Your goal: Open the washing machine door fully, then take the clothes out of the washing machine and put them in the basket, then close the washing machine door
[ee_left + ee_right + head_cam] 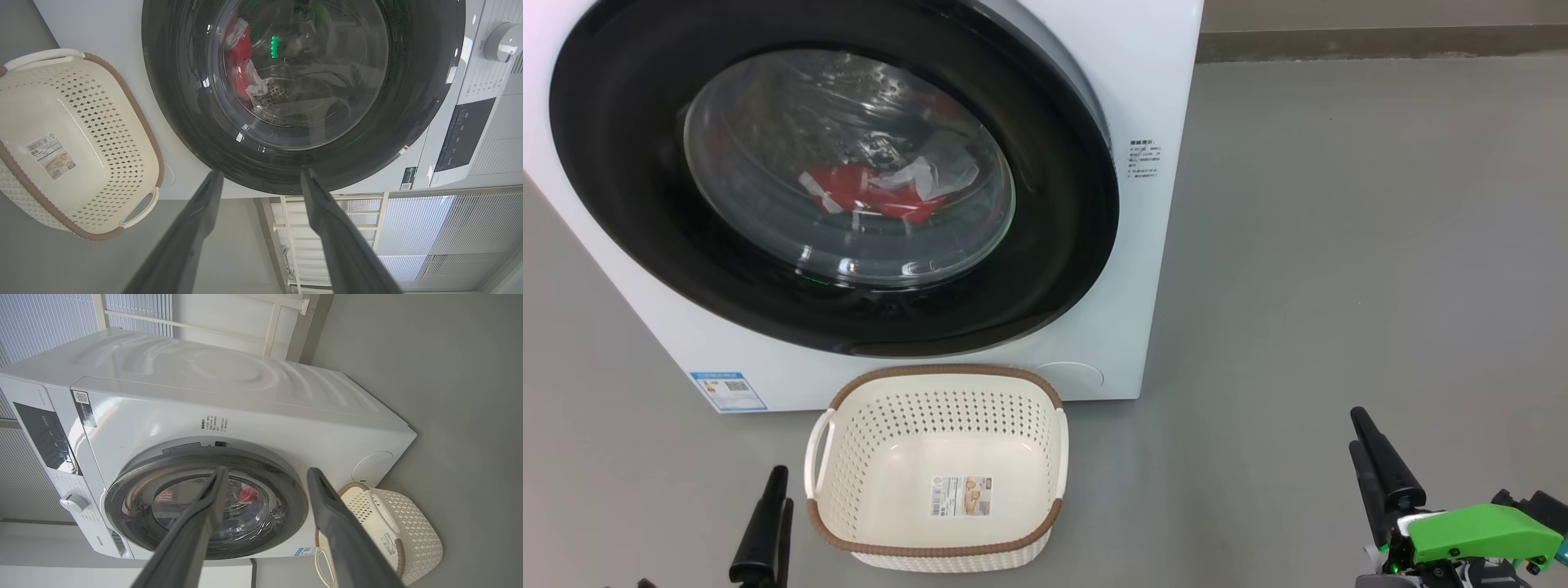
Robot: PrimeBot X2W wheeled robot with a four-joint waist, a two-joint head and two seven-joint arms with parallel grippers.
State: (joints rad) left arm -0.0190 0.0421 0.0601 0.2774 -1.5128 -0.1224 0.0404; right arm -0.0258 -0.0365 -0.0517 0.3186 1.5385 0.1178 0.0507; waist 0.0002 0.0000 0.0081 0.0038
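Observation:
The white washing machine (1152, 98) stands close in front of me. The washing machine door (1062, 245), with its black rim and clear bowl window, covers the drum opening. Red and white clothes (866, 192) lie inside behind the glass and also show as clothes (239, 61) in the left wrist view. The cream basket (947, 373) sits empty on the floor just before the machine, with a paper label on its bottom. My left gripper (780, 488) is low beside the basket's left end and is open and empty (262, 174). My right gripper (1356, 429), off to the right, is open and empty (267, 473).
Grey floor (1339, 245) stretches wide to the right of the machine up to a wall skirting (1380, 41). The control panel and a knob (504, 41) sit at the machine's top. A white window frame (339, 228) stands behind the machine.

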